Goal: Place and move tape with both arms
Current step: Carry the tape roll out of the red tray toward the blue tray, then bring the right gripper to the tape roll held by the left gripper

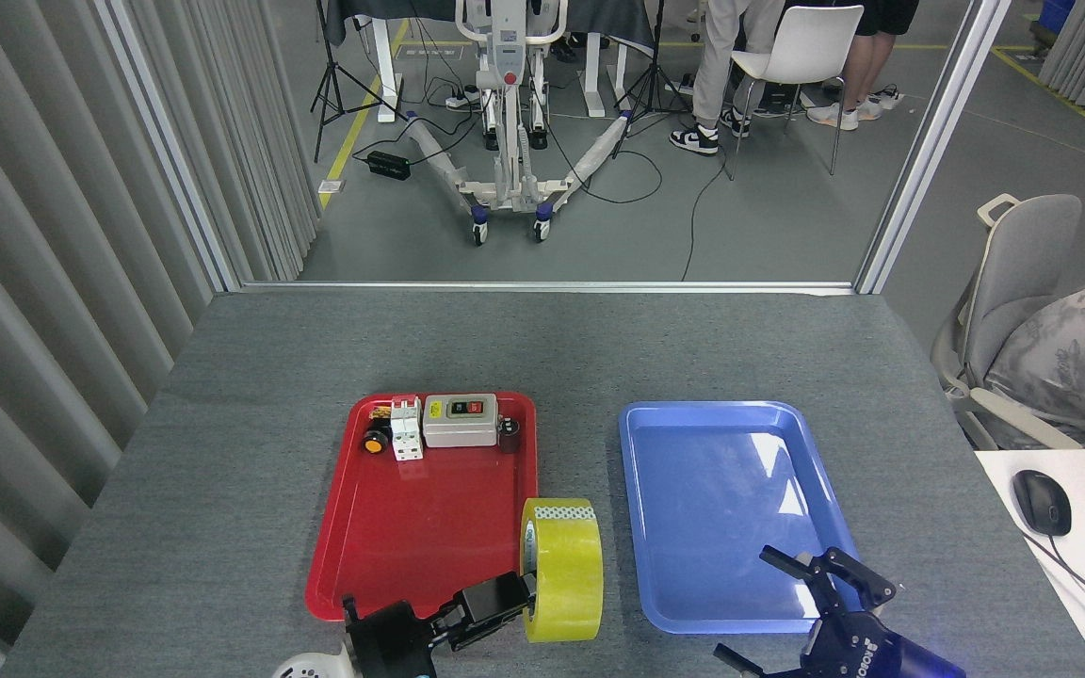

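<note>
The tape (563, 571), a wide yellow roll standing on edge, hangs between the red tray (411, 556) and the blue tray (721, 513), near the table's front edge. My left gripper (516, 598) comes in from the bottom left and is shut on the roll, with a finger in its core. To the right, my right gripper (792, 603) is over the blue tray's front edge, open, its black fingers spread, pointing left toward the tape and holding nothing.
At the back of the red tray lie a grey switch box (460, 420), a white breaker (404, 429) and small parts. A white desk with a mouse (1042, 502) is at the right, and a chair (1023, 282). People's legs stand beyond the table.
</note>
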Controlling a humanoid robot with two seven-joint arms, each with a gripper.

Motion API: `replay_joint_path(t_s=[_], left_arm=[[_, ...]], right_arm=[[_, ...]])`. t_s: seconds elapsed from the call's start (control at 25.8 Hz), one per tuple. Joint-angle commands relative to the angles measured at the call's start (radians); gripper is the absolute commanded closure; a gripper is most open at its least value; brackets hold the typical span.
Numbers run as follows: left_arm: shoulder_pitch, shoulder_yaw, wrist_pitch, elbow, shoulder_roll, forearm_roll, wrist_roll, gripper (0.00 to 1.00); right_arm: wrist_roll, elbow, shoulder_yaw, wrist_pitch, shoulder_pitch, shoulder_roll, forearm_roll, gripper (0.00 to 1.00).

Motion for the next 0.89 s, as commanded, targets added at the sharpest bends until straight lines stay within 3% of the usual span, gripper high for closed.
replay_joint_path(t_s=[0.0,0.27,0.46,0.58,0.85], left_arm=[[0.007,-0.04,-0.006,-0.037,0.0,0.076,-0.039,0.99],[0.005,-0.097,-0.032,-0.038,-0.001,0.102,-0.043,0.98],[-0.001,-0.104,-0.033,-0.035,-0.001,0.108,-0.043,0.98],[-0.007,-0.103,-0.032,-0.029,-0.003,0.107,-0.043,0.98],[-0.015,-0.103,-0.032,-0.032,-0.003,0.107,-0.043,0.97]], right_arm=[[0.001,0.018,0.002,-0.083,-0.043,0.035,0.028,0.01],[-0.012,0.018,0.002,-0.166,-0.137,0.012,0.014,0.01],[-0.032,0.005,0.002,-0.246,-0.172,0.009,-0.078,0.02],[-0.03,0.005,-0.001,-0.246,-0.181,0.01,-0.089,0.02],[-0.002,0.019,0.017,-0.246,-0.213,0.078,-0.093,0.02]])
